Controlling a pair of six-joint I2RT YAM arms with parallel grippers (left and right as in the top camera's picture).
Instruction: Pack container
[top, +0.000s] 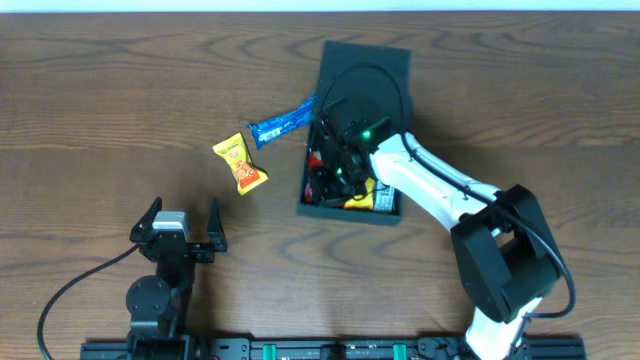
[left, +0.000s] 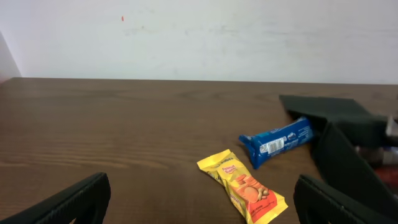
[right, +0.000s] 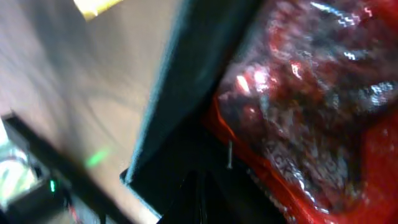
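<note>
The dark teal container (top: 350, 212) stands at the table's middle with its flap lid (top: 390, 62) open at the back. Several packets lie inside, among them a red one (right: 311, 93) and a yellow one (top: 360, 200). My right gripper (top: 335, 165) is down inside the container by its left wall (right: 186, 93); its fingers (right: 200, 193) look shut, beside the red packet. A blue packet (top: 281, 122) and a yellow-orange packet (top: 241, 164) lie on the table left of the container. My left gripper (top: 182, 222) is open and empty near the front left.
In the left wrist view the yellow-orange packet (left: 245, 186) lies just ahead between the fingers (left: 199, 205). The blue packet (left: 277, 140) lies beyond it, against the container (left: 348, 155). A black rail (top: 330, 348) runs along the front edge.
</note>
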